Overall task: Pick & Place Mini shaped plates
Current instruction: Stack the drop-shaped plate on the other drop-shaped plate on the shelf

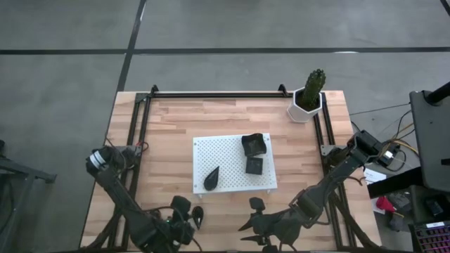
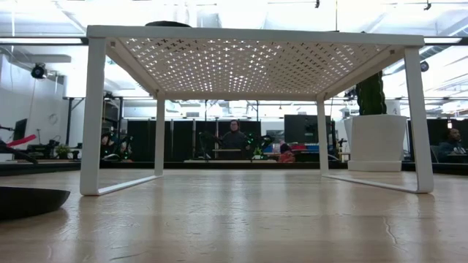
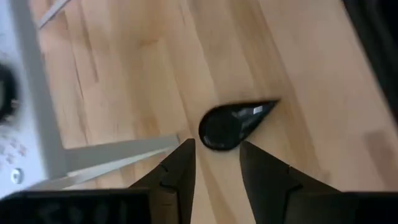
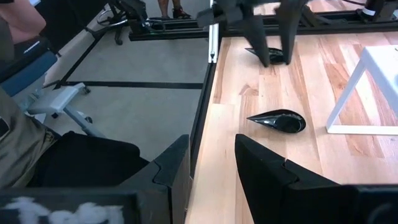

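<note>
Two black teardrop plates lie flat on the wood near the table's near edge. One teardrop plate [image 3: 233,123] [image 4: 268,55] sits just beyond my left gripper [image 3: 216,144] [image 1: 187,212], which is open and points down with a finger on either side of the plate's round end. The other teardrop plate [image 4: 280,120] lies past my left gripper, as seen from my right gripper [image 4: 211,138] [image 1: 252,223], which is open and touches nothing. On the white board [image 1: 225,151] rest a third teardrop plate [image 1: 211,178] and two square plates [image 1: 254,144] [image 1: 254,166].
The white board stands on thin legs [image 3: 118,152] [image 4: 348,93] close to both grippers. A cactus pot [image 1: 307,102] is at the far right corner. The table's near edge [image 4: 208,93] runs beside my right gripper. A person's arm [image 4: 18,22] shows beyond the table.
</note>
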You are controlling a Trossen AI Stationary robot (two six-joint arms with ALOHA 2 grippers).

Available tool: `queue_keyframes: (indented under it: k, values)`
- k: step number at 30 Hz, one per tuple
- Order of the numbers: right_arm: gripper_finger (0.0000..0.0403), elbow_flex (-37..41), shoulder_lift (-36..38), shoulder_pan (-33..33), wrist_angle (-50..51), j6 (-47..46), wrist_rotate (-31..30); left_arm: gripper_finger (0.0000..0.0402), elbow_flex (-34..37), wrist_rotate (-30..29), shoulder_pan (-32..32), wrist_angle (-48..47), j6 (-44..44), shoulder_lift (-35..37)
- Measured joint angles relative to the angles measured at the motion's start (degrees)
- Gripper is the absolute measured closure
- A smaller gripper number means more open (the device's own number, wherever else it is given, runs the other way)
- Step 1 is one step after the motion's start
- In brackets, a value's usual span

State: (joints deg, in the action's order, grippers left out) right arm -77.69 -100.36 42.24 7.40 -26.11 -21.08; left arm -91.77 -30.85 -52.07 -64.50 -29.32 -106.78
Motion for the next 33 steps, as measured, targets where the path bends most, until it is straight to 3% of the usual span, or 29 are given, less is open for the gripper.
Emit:
queue_keyframes:
  k: [5, 12, 16, 22, 28, 33]
  values:
    - [0.028, 0.2, 0.0, 0.0, -0.1, -0.1, 0.0, 0.028, 7.2, 0.4, -1.1, 3.7, 3.5, 0.0]
    - [0.028, 0.3, 0.0, 0.0, -0.5, -0.2, 0.0, 0.028, 18.0, 0.2, -1.0, 17.6, 14.9, 0.0]
    - [0.028, 0.3, 0.0, 0.0, -0.5, -0.3, -0.1, 0.028, 21.8, -1.3, -1.1, 20.1, 21.6, 0.0]
    - [0.028, 0.3, 0.0, 0.0, -0.9, -0.3, -0.1, 0.028, 25.7, -7.9, -1.0, 21.0, 27.4, 0.0]
    - [0.028, 0.3, 0.0, 0.0, -1.9, -0.3, -0.1, 0.028, 28.6, -7.7, -1.0, 22.9, 29.0, 0.0]
    - [0.028, 0.3, 0.0, 0.0, -2.3, -0.2, -0.1, 0.028, 30.1, -11.1, -1.4, 27.2, 32.7, 0.0]
